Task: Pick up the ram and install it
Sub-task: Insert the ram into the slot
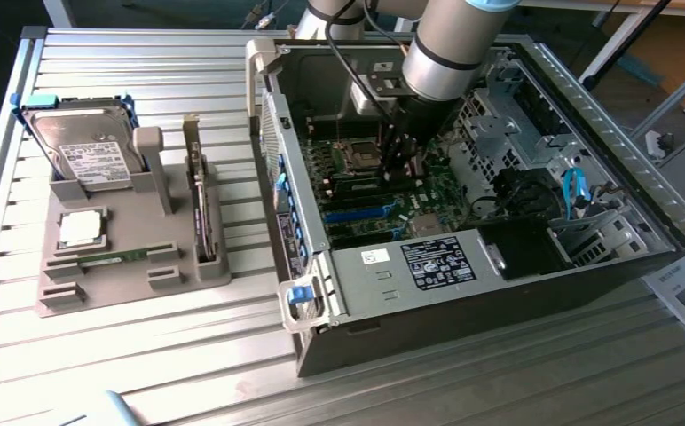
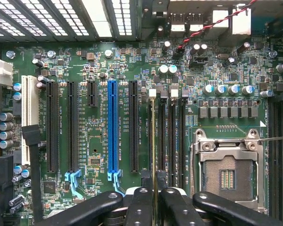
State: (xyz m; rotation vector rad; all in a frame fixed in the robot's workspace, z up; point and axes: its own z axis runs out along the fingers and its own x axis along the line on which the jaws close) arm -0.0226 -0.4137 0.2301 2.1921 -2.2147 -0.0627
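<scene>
Reaching steeply down into the open computer case [image 1: 626, 160], arm near vertical. Claw [image 2: 153, 197] pinched shut on the ram [image 2: 153, 141], held edge-on between its fingertips [image 2: 140, 207], directly over the DIMM slots [image 2: 172, 136], just beside the empty CPU socket [image 2: 226, 176].

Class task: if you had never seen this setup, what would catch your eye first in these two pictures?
First, the robot arm plunging into the open computer case, its gripper holding the ram edge-on over the motherboard's memory slots. Next, the bright blue expansion slot, and the grey holder with the hard drive at the exterior view's left.
</scene>
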